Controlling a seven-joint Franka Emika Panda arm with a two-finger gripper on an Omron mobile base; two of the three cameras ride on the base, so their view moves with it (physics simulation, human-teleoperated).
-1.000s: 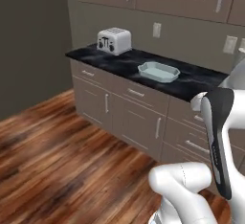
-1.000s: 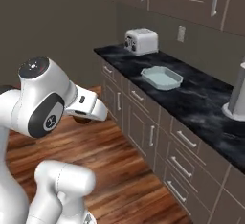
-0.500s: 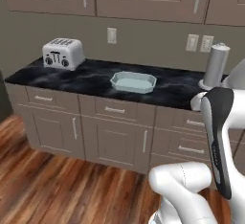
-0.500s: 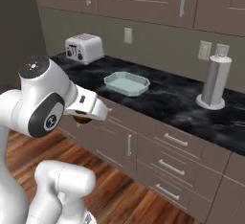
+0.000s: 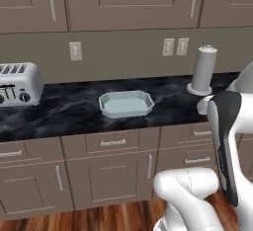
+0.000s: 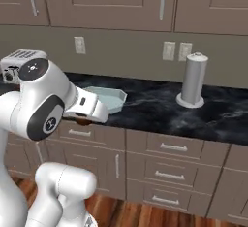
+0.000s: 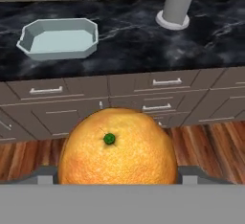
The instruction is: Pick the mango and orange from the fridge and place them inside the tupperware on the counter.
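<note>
On the black marble counter (image 5: pixel 64 111), against a grey wall under brown cabinets: pale tub (image 5: pixel 126 103) centred, toaster (image 5: pixel 17 84) to its left, grey cylinder (image 5: pixel 203 70) to its right. Wood floor below. Orange (image 7: pixel 117 149) round, dimpled, green stem spot; clamped in gripper (image 7: pixel 117 177) short of the counter, above the floor. Fingers partly visible on either side of the fruit. Orange barely visible under the hand from the right base camera.
</note>
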